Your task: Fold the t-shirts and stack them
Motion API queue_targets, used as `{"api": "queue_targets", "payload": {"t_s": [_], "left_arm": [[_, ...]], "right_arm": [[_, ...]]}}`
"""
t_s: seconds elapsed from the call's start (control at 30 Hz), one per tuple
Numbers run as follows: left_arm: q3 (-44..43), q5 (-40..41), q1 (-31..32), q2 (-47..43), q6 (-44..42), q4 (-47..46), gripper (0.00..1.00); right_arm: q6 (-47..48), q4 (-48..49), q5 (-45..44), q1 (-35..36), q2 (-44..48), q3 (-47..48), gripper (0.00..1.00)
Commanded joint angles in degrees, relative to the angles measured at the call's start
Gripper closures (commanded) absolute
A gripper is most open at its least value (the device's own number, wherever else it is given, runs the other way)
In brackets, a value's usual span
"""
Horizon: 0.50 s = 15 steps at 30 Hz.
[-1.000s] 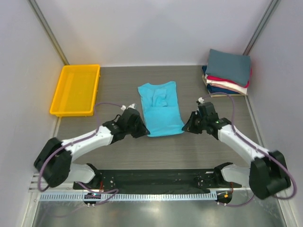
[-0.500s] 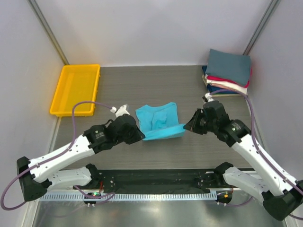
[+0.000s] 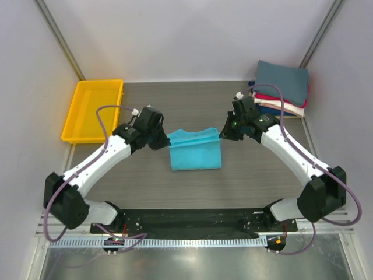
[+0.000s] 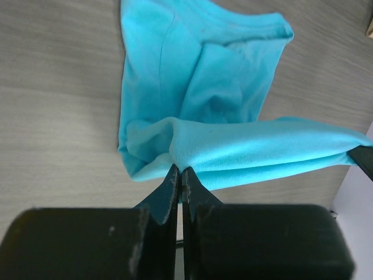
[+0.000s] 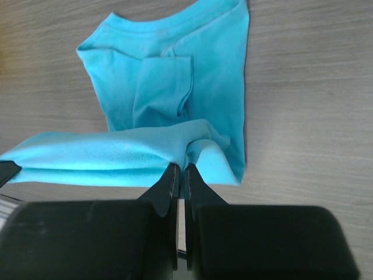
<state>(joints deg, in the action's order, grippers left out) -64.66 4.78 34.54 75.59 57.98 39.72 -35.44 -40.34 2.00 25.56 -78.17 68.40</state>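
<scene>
Turquoise t-shirt (image 3: 195, 154) likely limp, light | left end effector (image 3: 165, 139), right end effector (image 3: 222, 133) clamped tight on its raised corners

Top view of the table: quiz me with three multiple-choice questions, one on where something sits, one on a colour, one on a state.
1. Where is the yellow tray?
A) far left corner
B) far right corner
C) between the arms

2. What colour tops the shirt pile?
A) red
B) slate grey
C) cream

3. How do the jaws stand on the turquoise shirt?
A) both open
B) only the left shut
C) both shut on it

Answers:
1 A, it lies by the left wall, far from the arm bases.
2 B, the grey shirt lies above the red, cream and navy ones.
3 C, each wrist view shows jaws pinched on a raised fold of the cloth.
</scene>
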Motion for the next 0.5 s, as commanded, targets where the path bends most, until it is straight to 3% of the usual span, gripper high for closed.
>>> {"api": "queue_targets", "payload": {"t_s": [0.0,0.3,0.37,0.43,0.47], "left_arm": [[-5.20,-3.44,-4.39,4.99,-6.47,-0.09,1.00],[-18.01,-7.23,-12.04,26.14,-11.82,-2.90,0.99],[-21.28,-8.72,-13.97,30.65,-12.97,-2.72,0.80],[-27.86,-11.88,-15.64,37.68,-15.16,-2.12,0.44],[-30.58,-12.85,-16.17,39.96,-15.52,-0.63,0.41]], "right_arm": [[4.41,3.68,0.10,-3.58,-4.16,5.15,0.99],[6.44,6.50,4.94,-7.89,-25.43,18.51,0.99],[6.53,6.24,5.47,-8.77,-31.48,23.59,0.65],[6.44,5.89,5.30,-9.39,-34.32,26.51,0.29],[7.22,5.80,5.56,-9.65,-35.98,28.26,0.23]]}}
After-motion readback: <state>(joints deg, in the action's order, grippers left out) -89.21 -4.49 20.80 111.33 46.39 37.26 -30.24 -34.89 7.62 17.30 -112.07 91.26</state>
